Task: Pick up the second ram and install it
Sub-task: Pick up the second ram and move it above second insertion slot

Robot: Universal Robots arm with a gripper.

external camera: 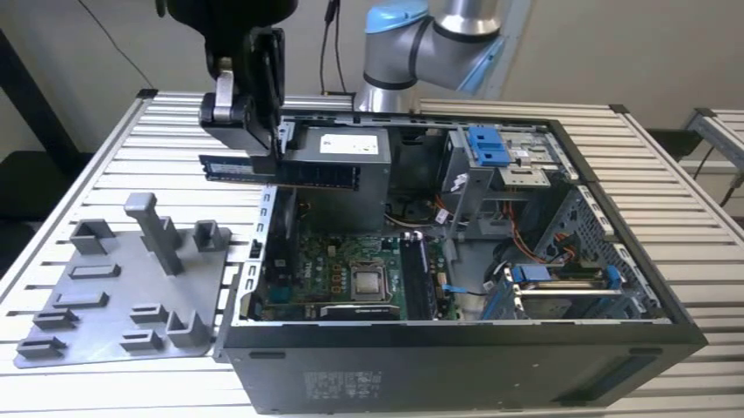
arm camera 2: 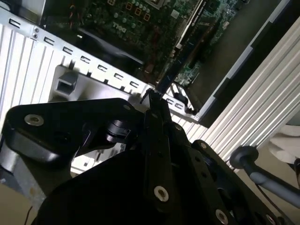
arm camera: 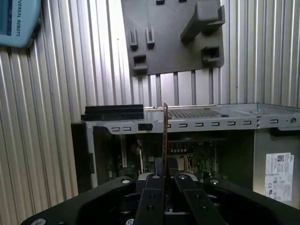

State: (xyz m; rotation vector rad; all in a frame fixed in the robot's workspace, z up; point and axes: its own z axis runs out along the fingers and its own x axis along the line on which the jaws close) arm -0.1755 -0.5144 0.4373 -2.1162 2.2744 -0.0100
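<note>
Second ram (external camera: 316,174) is hanging level in the air above the far left corner of the open computer case (external camera: 465,335), as the exterior view has it, one end reaching out over the slatted metal table (external camera: 117,165) and the other lying over the case's interior. The table is carrying the case on the exterior view's right and a grey fixture plate (external camera: 117,300) of blocks and posts just beside it on the left. The robot arm (external camera: 430,35) is rising behind the case at the far side. Inside, the green motherboard (external camera: 348,270) is lying flat on the case floor. The gripper (external camera: 261,165) is clamping the stick near its middle from above, fingers pressing narrowly on both flat faces; in the first wrist view the board (arm camera: 165,136) is showing edge-on between the fingertips (arm camera: 157,177).
</note>
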